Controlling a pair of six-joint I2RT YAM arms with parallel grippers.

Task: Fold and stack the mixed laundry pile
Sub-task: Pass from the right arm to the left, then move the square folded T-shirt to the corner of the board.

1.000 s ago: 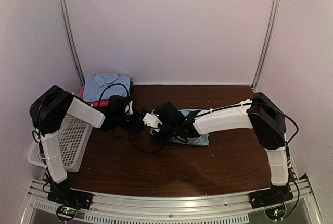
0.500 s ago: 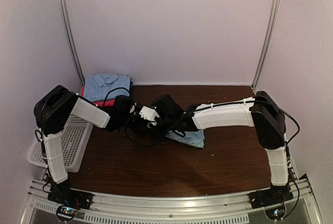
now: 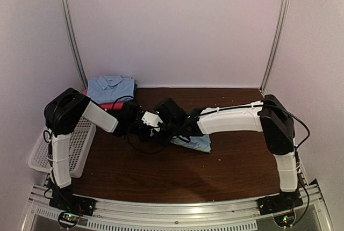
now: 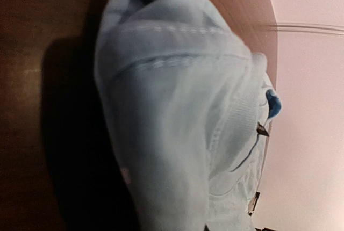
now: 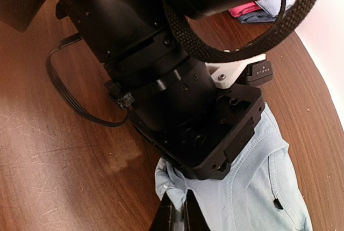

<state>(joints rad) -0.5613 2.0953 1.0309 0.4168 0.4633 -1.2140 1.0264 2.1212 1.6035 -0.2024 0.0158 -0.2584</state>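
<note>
Where the cloth is: The crumpled light blue cloth garment lies near the middle of the dark brown wooden table. It is right under the spot where your two arms meet.
Which way it lies: Its long side runs left to right. Most of it spreads out on the right arm side. Its bunched end points toward the left arm.
Right fingers: The right fingers are pressed together at the bunched corner. They look to be pinching it.
Left fingers: You cannot see them. The left wrist view is full of pale blue cloth, very close up. So the left arm's head is right on the garment, but I cannot tell if its fingers are spread or pinching.
Who is nearer: Both arms are at the same bunched end, just beside each other. Neither has the far right end.
How the cloth looks: It is soft, thin and wrinkled, with stitched seams and a ribbed edge. It sits in a hump, not flat.
The stack: A folded light blue collared shirt rests on a magenta cloth at the back left, well apart from the garment.
Next move: I think you must carry the garment to the stack at the back left with your left arm.
</note>
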